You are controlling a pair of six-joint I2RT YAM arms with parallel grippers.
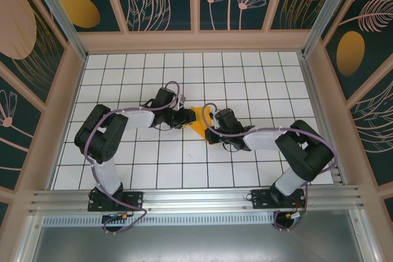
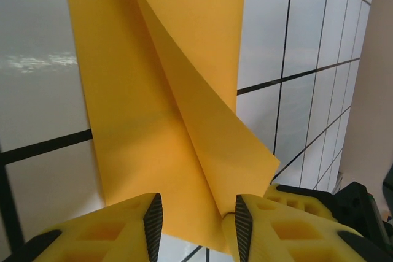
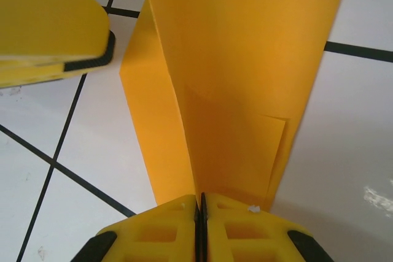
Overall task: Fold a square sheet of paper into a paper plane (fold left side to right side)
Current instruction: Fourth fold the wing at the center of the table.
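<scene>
Light, limp and easily creased, the square sheet of paper (image 1: 198, 119) lies half-folded mid-table, so my right pincer (image 3: 199, 204), at its 4 o'clock, clamps one edge shut while my left pincer (image 2: 196, 225), at 9 o'clock, gapes near another edge, gripping nothing.

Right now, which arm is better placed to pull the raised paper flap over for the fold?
Probably the right. The right gripper is shut on an edge of the orange-yellow paper sheet, so it can carry it at once. The left gripper is open, with no paper between its fingers.
</scene>
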